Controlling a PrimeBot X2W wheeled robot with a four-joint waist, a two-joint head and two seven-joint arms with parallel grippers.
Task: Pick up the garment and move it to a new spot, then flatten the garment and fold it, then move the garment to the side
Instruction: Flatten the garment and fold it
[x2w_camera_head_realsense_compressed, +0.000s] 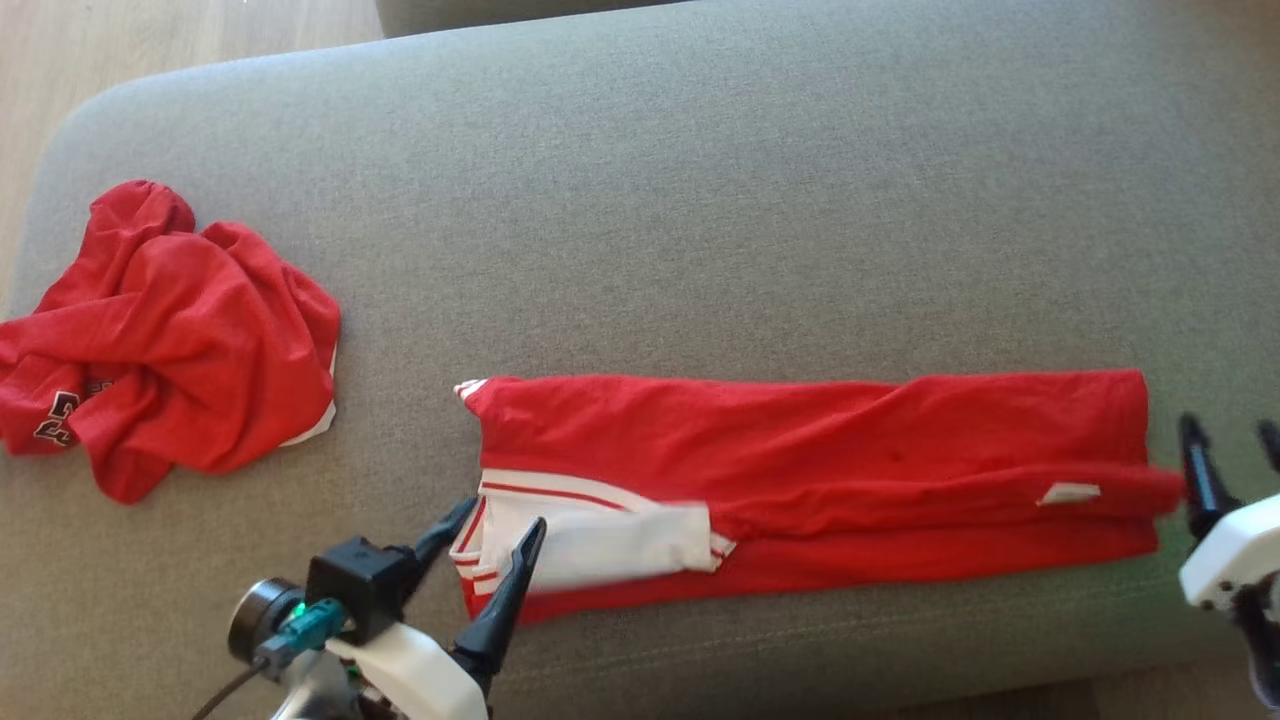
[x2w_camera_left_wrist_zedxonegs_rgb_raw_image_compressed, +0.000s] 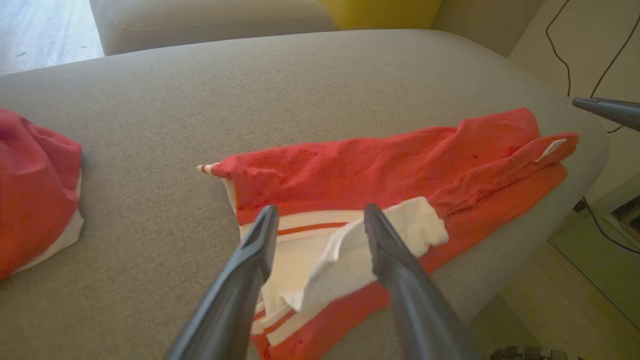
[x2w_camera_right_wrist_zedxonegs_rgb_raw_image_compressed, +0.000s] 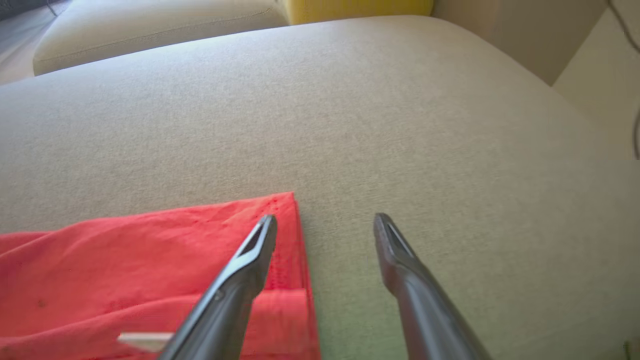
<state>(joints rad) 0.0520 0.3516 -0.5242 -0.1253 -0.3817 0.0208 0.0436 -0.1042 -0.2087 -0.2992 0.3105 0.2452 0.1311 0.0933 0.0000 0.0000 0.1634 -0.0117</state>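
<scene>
1. Grey cushion (x2w_camera_head_realsense_compressed: 700, 200); wood floor (x2w_camera_head_realsense_compressed: 200, 40) beyond it.
2. Folded red garment (x2w_camera_head_realsense_compressed: 820, 470) lies flat on the cushion, white trim (x2w_camera_head_realsense_compressed: 600, 540) at its left end.
3. Left end effector (x2w_camera_head_realsense_compressed: 505, 515): fingers apart over the trim, gripping nothing.
4. Right end effector (x2w_camera_head_realsense_compressed: 1228, 425): spread wide at the garment's right end, empty.
5. Crumpled red shirt (x2w_camera_head_realsense_compressed: 170, 330) lies well left of the garment.

A broad grey woven-fabric sofa cushion (x2w_camera_head_realsense_compressed: 700, 180) with rounded corners carries two things. A long red cloth garment (x2w_camera_head_realsense_compressed: 820, 450), folded into a flat band with white, red-striped trim at its left end, lies toward five o'clock near the front edge. A crumpled red cloth heap (x2w_camera_head_realsense_compressed: 170, 340) sits at nine o'clock, well apart from it.
</scene>
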